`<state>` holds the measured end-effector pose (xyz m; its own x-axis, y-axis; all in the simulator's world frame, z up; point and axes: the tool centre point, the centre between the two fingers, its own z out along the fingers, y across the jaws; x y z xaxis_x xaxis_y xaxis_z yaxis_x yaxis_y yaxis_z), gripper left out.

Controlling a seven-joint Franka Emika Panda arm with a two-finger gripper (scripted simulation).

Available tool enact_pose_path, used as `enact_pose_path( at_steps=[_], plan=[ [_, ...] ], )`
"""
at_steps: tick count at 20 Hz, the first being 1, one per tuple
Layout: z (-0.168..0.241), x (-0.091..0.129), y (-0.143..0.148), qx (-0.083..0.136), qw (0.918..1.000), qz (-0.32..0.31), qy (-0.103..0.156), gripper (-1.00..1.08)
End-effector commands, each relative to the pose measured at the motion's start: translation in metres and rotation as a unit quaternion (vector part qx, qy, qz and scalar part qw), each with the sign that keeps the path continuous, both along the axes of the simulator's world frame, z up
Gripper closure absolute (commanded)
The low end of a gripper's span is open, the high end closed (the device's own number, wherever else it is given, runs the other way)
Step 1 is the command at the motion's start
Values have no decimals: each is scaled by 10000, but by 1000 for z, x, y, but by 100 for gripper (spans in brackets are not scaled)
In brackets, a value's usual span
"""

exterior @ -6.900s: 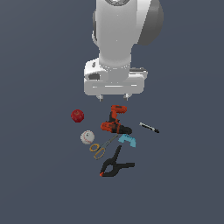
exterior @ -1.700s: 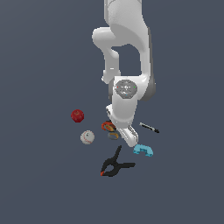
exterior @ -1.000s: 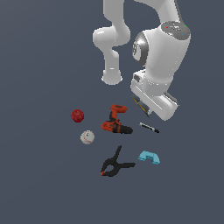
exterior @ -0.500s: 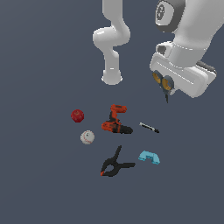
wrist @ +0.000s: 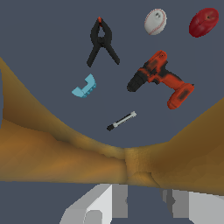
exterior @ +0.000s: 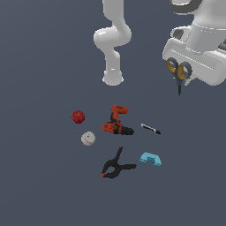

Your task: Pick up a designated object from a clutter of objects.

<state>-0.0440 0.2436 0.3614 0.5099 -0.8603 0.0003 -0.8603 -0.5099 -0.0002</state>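
Scissors hang high above the surface, gripped in the jaws of the gripper at the exterior view's upper right, with the two yellow-orange handle loops up against the white hand and the thin grey blades pointing straight down. In the wrist view the same handle loops fill the frame close to the camera as broad orange-brown bands, and the pale fingers show just beneath them, closed onto the tool. Well below and apart from the lifted scissors, the rest of the clutter lies on the dark surface: a red apple and a white baseball sit near each other toward the exterior view's left, an orange-black power drill lies on its side in the middle, and a thin black pen lies just beside it toward the exterior view's right. Nearer the camera, a black clamp with orange tips lies flat, and a cyan curved piece rests close beside it. The arm's white base column stands behind the drill.
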Motion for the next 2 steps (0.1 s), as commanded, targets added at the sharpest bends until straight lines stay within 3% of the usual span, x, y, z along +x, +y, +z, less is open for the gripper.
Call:
enact_pose_path(
  at_steps=[1,2],
  plan=[
    [3,0,2,0,10000,-4,2,108],
    [3,0,2,0,10000,-4,2,108]
  ],
)
